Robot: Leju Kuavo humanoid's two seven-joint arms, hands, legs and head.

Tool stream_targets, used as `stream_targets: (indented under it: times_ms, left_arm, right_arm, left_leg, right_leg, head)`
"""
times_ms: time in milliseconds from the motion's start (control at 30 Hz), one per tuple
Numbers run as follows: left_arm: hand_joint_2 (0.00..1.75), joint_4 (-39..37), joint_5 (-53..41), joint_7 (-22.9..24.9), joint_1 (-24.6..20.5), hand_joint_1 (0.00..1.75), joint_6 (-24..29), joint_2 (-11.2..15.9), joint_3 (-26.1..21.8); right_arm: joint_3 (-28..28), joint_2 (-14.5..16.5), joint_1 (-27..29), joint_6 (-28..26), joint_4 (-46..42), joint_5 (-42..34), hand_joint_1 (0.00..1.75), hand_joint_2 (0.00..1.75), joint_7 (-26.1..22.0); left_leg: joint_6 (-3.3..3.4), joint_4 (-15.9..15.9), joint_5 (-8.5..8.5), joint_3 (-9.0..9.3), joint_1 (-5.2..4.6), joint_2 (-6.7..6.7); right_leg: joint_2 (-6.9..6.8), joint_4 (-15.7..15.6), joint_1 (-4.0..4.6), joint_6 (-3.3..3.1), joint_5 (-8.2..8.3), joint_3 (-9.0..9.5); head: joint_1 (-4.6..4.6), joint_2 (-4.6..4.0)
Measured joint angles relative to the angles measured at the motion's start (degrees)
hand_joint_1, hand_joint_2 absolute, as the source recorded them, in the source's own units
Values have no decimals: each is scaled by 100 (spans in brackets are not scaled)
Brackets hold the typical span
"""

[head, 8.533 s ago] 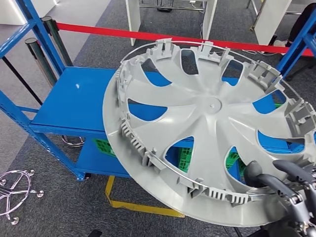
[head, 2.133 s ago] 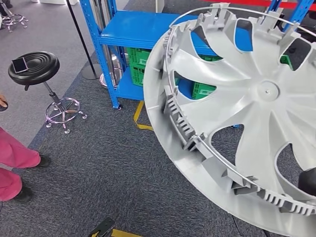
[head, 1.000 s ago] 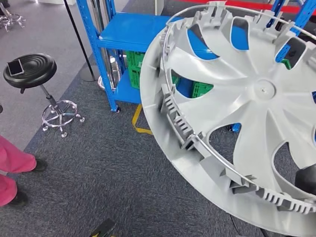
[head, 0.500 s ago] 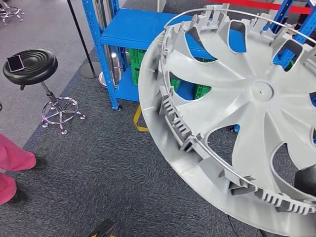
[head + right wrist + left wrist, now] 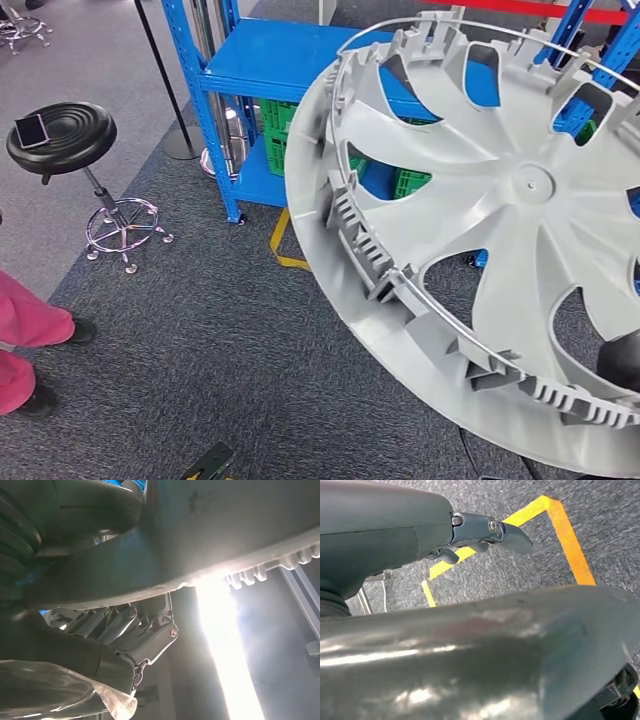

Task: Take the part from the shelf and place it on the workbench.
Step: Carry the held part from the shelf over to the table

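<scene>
part (image 5: 483, 230): matt light-grey moulded plastic, thin bright metal wire ring near its rim
shelf (image 5: 279, 62): smooth blue painted metal, slight sheen
crates (image 5: 281, 135): green plastic lattice
floor (image 5: 189, 340): rough grey carpet with glossy yellow tape
stool (image 5: 64, 135): ridged matt black seat, shiny chrome base
left hand (image 5: 486, 530): smooth dark plastic with a soft shine

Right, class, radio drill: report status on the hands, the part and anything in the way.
Right hand grips wheel cover at its near rim. Left hand holds nothing, fingers apart. Cover off the blue shelf, workbench not sighted. Stool and a person's leg on the left.
</scene>
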State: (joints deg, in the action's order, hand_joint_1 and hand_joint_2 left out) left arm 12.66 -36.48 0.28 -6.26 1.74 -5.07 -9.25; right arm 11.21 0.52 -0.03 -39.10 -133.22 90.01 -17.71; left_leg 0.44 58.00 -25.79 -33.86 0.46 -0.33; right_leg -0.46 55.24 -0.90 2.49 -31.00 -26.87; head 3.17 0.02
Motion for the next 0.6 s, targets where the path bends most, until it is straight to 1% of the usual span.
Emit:
stream_targets:
  times_ms: [67, 100, 167, 233, 267, 300, 367, 400, 433, 467, 500, 533, 567, 600]
  left_arm:
    - [0, 0, -25, -14, -1, 0, -28, 1, 14]
    - [0, 0, -35, -7, -1, 0, -45, 4, 23]
    - [0, 0, -58, 24, -2, 0, -66, 15, 37]
    - [0, 0, -73, 63, -8, 0, -71, 19, 44]
    - [0, 0, -76, 77, -14, 0, -72, 20, 47]
    - [0, 0, -78, 85, -21, 0, -72, 21, 50]
    - [0, 0, -82, 90, -27, 0, -72, 25, 55]
    - [0, 0, -86, 91, -26, 0, -72, 26, 59]
    - [0, 0, -90, 91, -24, 0, -72, 26, 63]
    - [0, 0, -93, 92, -23, 0, -72, 26, 68]
    - [0, 0, -95, 92, -23, 0, -72, 26, 73]
    - [0, 0, -96, 92, -23, 0, -72, 33, 76]
    - [0, 0, -102, 92, -26, 0, -71, 42, 78]
    - [0, 0, -110, 92, -28, 0, -70, 51, 80]
  right_arm:
    - [1, 0, 0, 0, 2, 0, 175, 175, 5]
    - [3, 0, -1, 0, 3, 0, 175, 175, 5]
    - [19, 0, -5, 0, 6, 1, 175, 175, 8]
    - [36, 0, -11, 0, 9, 3, 175, 175, 16]
    - [42, 0, -16, 0, 10, 3, 175, 175, 20]
    - [46, 0, -21, -1, 12, 2, 175, 175, 22]
    - [53, -1, -27, -1, 16, 1, 175, 175, 23]
    - [55, -2, -25, -2, 21, 0, 175, 175, 26]
    - [56, -2, -24, -2, 28, 0, 175, 175, 28]
    - [57, -2, -24, -1, 36, 0, 175, 175, 30]
    - [60, -2, -24, -1, 41, 0, 175, 175, 31]
    - [63, -2, -27, -1, 45, 0, 175, 175, 31]
    - [68, -2, -32, -1, 49, 0, 175, 175, 30]
    - [73, -2, -36, -1, 53, -1, 175, 175, 33]
  left_leg:
    - [3, 8, -6, -1, -6, 0]
    - [18, 16, -17, -2, -14, -1]
    - [59, 25, -23, -2, -32, -1]
    - [108, -61, 30, 34, -3, 5]
    - [131, -111, 61, 52, 13, 10]
    - [147, -153, 84, 66, 28, 15]
    - [158, -164, 96, 56, 22, 19]
    - [155, -161, 97, 50, 22, 19]
    - [149, -157, 98, 48, 24, 18]
    - [135, -149, 99, 46, 30, 16]
    - [111, -134, 94, 45, 41, 11]
    - [72, -110, 86, 39, 48, 3]
    - [23, -73, 78, 15, 48, -8]
    - [-29, -35, 77, -12, 38, -18]
  right_leg:
    - [0, -6, -3, 1, -1, -2]
    - [-2, -15, -9, 11, 0, 0]
    - [-5, -34, -22, 46, 15, 8]
    - [1, 13, -30, 75, -38, -15]
    - [9, 142, -30, 82, -137, -79]
    - [18, 397, -33, 86, -295, -207]
    - [31, 1179, -38, 104, -640, -595]
    - [33, 1510, -46, 119, -721, -771]
    - [33, 1659, -59, 134, -689, -866]
    - [32, 1581, -78, 152, -543, -856]
    - [30, 1285, -107, 174, -314, -738]
    - [30, 906, -139, 207, -121, -572]
    - [44, 584, -151, 224, 23, -412]
    - [61, 374, -159, 217, 88, -314]
  head:
    - [0, 0]
    - [1, 0]
    - [2, 0]
    - [0, 0]
    - [-7, 0]
    - [-13, 0]
    - [-22, 0]
    - [-22, 0]
    - [-22, 0]
    - [-22, 0]
    - [-23, 0]
    - [-25, 0]
    - [-36, 0]
    - [-42, 0]
